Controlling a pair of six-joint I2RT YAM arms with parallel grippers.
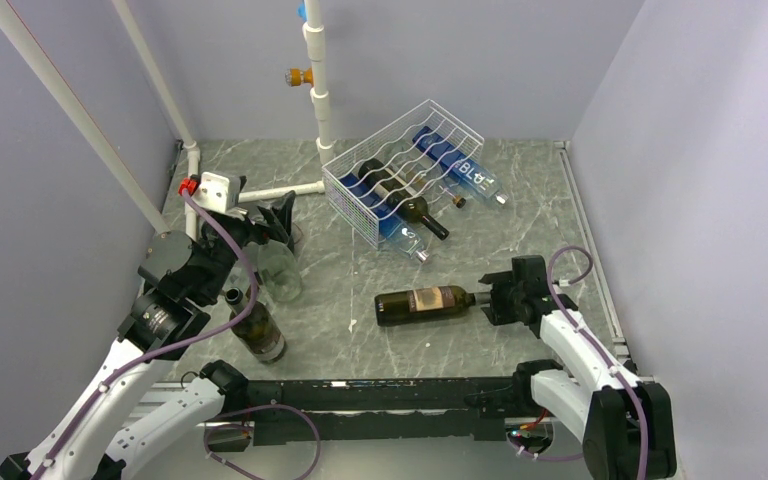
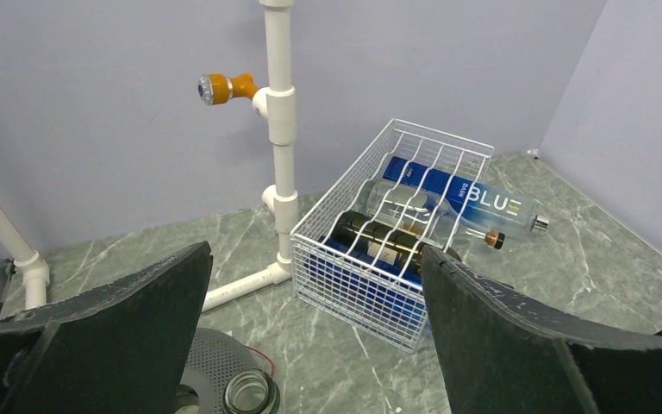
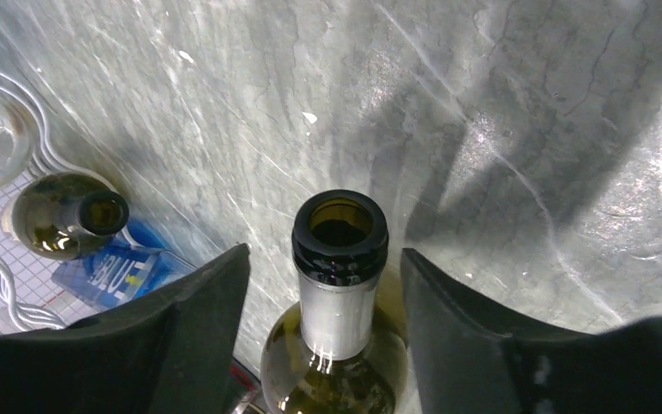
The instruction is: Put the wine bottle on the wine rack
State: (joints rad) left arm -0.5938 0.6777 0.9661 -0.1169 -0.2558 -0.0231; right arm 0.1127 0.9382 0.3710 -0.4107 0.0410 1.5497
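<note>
A dark green wine bottle [image 1: 425, 303] with a brown label lies on its side on the marble table, neck pointing right. My right gripper [image 1: 492, 297] is open with a finger on each side of the neck [image 3: 336, 302], and gaps show on both sides. The white wire wine rack [image 1: 355, 190] stands at the back centre, tilted, holding a dark bottle [image 1: 410, 205] and blue-labelled clear bottles [image 1: 465, 170]. It also shows in the left wrist view [image 2: 371, 276]. My left gripper [image 1: 280, 225] is open and empty, above a clear glass jar [image 2: 252, 392].
A second dark bottle [image 1: 255, 328] stands upright near the left arm, beside the clear jar [image 1: 278, 272]. A white pipe frame [image 1: 320, 90] with an orange valve [image 1: 298, 75] rises at the left of the rack. A small brown cap [image 1: 458, 200] sits on the neck of a clear bottle in the rack.
</note>
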